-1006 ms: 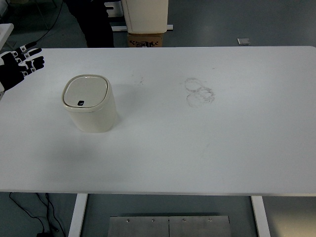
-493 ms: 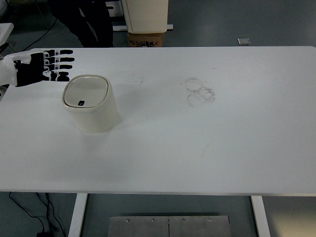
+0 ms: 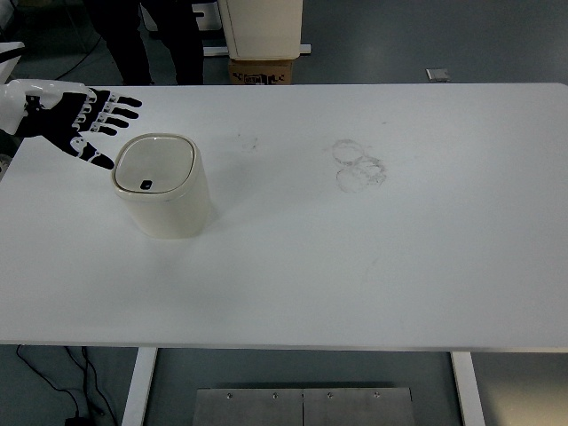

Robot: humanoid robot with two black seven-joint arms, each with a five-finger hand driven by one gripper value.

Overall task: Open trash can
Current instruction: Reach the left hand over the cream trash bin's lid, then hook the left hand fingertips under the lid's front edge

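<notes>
**Lid down, one hand spread beside the can**

The white table point(image 3: 355, 266) fills more than half of the view, its top bare apart from some faint grey ring marks point(image 3: 358, 165) right of centre and a few small scuffs. Beyond the far edge lies a grey-blue floor, with a cream cabinet point(image 3: 260, 27) standing over a cardboard box point(image 3: 263, 71) and a small pale square point(image 3: 436, 74) further right. A person's dark legs point(image 3: 151, 40) stand at the far left (cut off by the frame above the knee). Under the near edge show two white table legs, a metal plate point(image 3: 304, 406) and a black cable point(image 3: 75, 382) on the floor.

The trash can point(image 3: 162, 185) sits on the left part of the table, cream, rounded-square, upright, its lid shut flat with a small dark button at the near edge.

The left hand point(image 3: 75, 122) comes in from the left edge, black with white joints, fingers point(image 3: 120, 108) stretched out and spread, gripping nothing. It lies just beyond the can's far-left corner; whether the thumb tip touches the rim is hard to make out. The arm behind it is cropped away.
</notes>
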